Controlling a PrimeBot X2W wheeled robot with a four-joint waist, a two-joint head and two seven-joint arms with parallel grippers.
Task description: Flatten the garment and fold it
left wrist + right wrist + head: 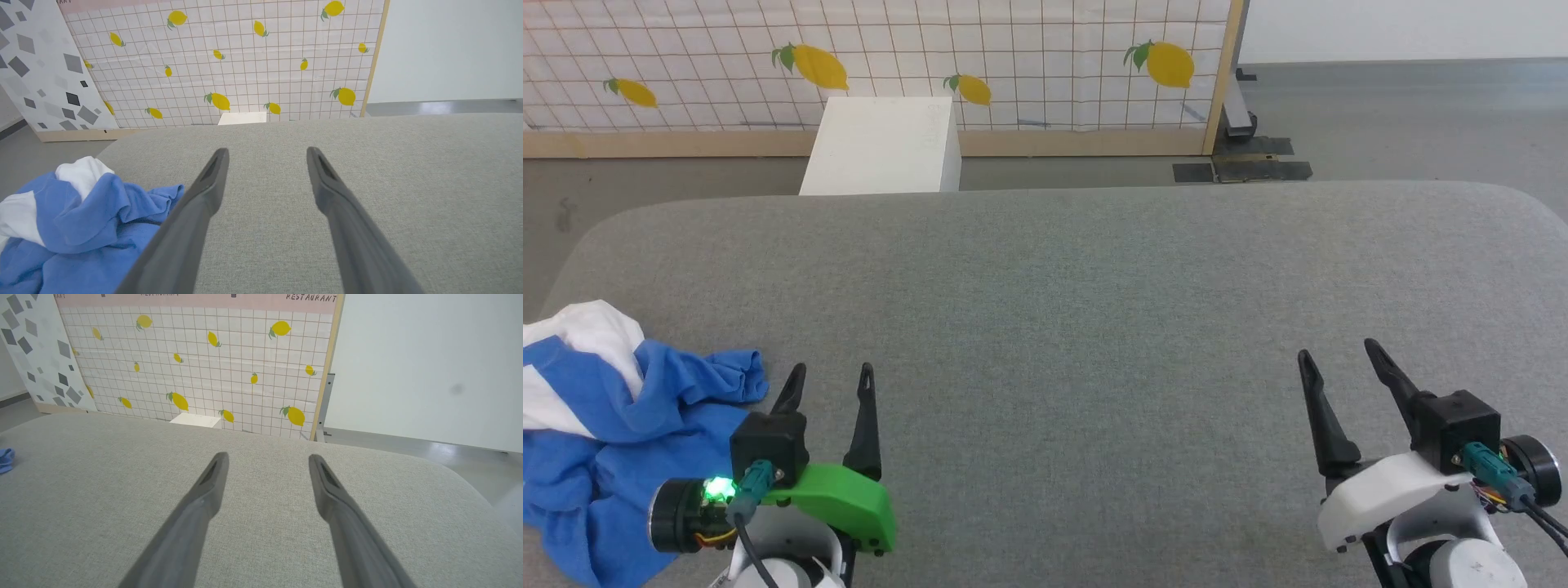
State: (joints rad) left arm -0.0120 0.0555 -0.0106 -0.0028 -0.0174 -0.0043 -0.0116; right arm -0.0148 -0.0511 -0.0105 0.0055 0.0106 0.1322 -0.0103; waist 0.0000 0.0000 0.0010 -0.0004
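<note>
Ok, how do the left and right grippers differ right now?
The left gripper wears a green cover; the right gripper a white cover. The left sits close beside the crumpled garment; the right is far from it, over the grey surface. Both are open and hold nothing.

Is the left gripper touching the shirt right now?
No. In the head and left wrist views the left gripper overlaps the edge of the garment, but it is held high above the table.
</note>
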